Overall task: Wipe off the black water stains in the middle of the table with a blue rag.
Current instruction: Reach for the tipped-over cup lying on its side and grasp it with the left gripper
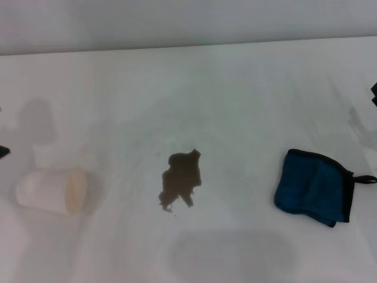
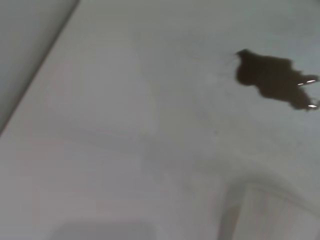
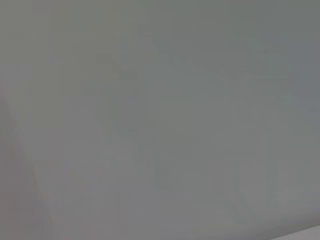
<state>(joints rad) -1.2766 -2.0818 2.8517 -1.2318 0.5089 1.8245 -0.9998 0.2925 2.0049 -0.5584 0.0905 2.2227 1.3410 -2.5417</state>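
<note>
Three things lie spread across the white tabletop (image 1: pixel 235 88) in the head view, well apart from one another. Farthest left, a white paper cup (image 1: pixel 53 191) lies on its side with its open mouth facing right. Just beyond it, at the left edge, a small dark sliver of the left gripper (image 1: pixel 3 151) shows; whether its fingers are wide or narrow I cannot tell. In the middle sits the black stain (image 1: pixel 180 178), a dark jagged blotch with a few small droplets beside its lower end; the left wrist view shows it (image 2: pixel 272 79) too, wet and glinting. To the right lies the blue rag (image 1: pixel 314 187), folded, black-edged, with a small black loop at its right corner, untouched. At the far right edge a dark bit of the right gripper (image 1: pixel 374 94) peeks in, its fingers out of sight.
</note>
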